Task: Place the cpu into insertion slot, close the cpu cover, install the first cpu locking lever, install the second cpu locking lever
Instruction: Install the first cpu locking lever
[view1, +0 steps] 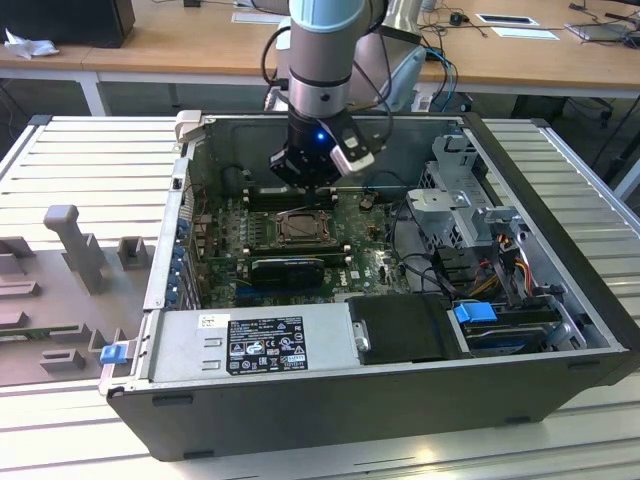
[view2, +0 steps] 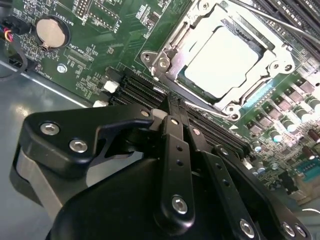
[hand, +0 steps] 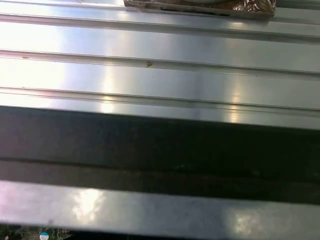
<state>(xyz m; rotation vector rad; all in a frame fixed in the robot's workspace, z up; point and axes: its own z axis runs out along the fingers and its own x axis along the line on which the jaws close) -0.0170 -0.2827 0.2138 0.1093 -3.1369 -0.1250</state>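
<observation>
The claw (view2: 172, 107) is hanging low over the green board (view2: 95, 55) inside the computer case (view1: 330, 400), its fingers closed together and holding nothing. The cpu (view2: 222, 57) is already sitting in the insertion slot (view2: 165, 60) with the cpu cover (view2: 197, 30) lying down over it, so I judge the lever step is now in hand, asking for a careful push on a thin wire lever (view2: 270, 19). The claw body is by the slot's far side, and I cannot tell whether either lever is already hooked
</observation>
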